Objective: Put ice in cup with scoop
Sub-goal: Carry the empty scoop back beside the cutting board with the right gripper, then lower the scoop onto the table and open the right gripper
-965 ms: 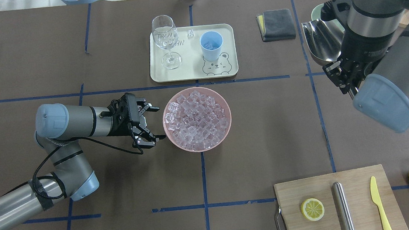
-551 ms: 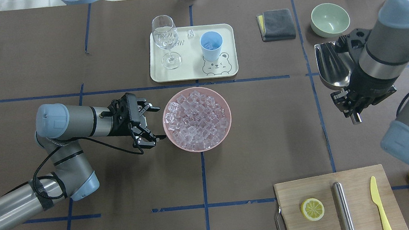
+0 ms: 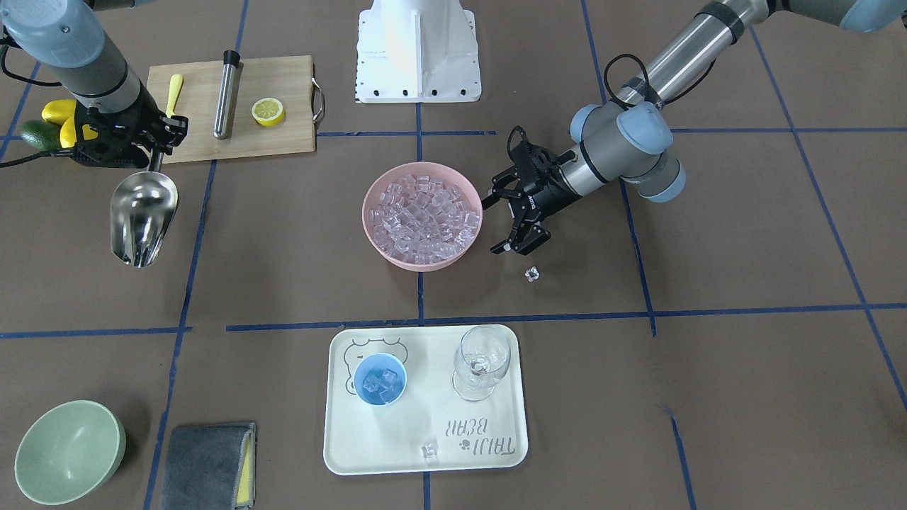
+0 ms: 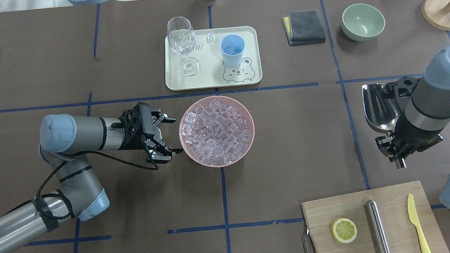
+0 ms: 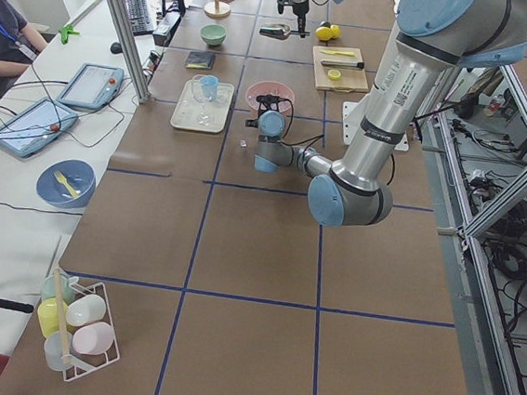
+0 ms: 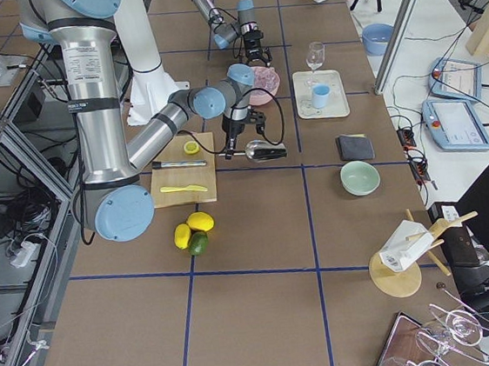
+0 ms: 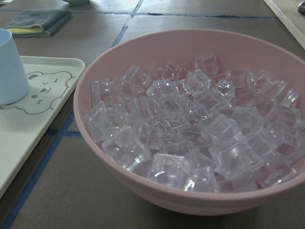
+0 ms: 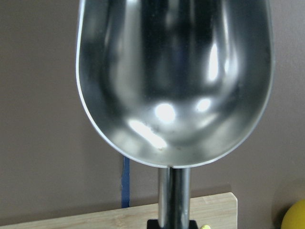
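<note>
The ice point(image 4: 216, 130) is mostly heaped in the pink bowl point(image 4: 219, 164) at mid-table, but a few cubes already sit in the cup point(image 4: 232, 50) on the tray point(image 4: 251, 59), with one stray cube point(image 3: 531, 273) loose on the table. My right gripper point(image 4: 392, 150) is clamped on the handle of the scoop point(image 4: 378, 107), whose trough is bare in the wrist view. A second ago I held it up by the green bowl point(image 4: 362, 21); since then I have swung it back toward the cutting board point(image 4: 338, 206) — well apart from both bowl and cup. My left gripper point(image 4: 173, 134) has not stirred, its jaws spread and empty just beside the pink bowl's rim. I judge one load delivered and the scoop retiring — or circling for another.
</note>
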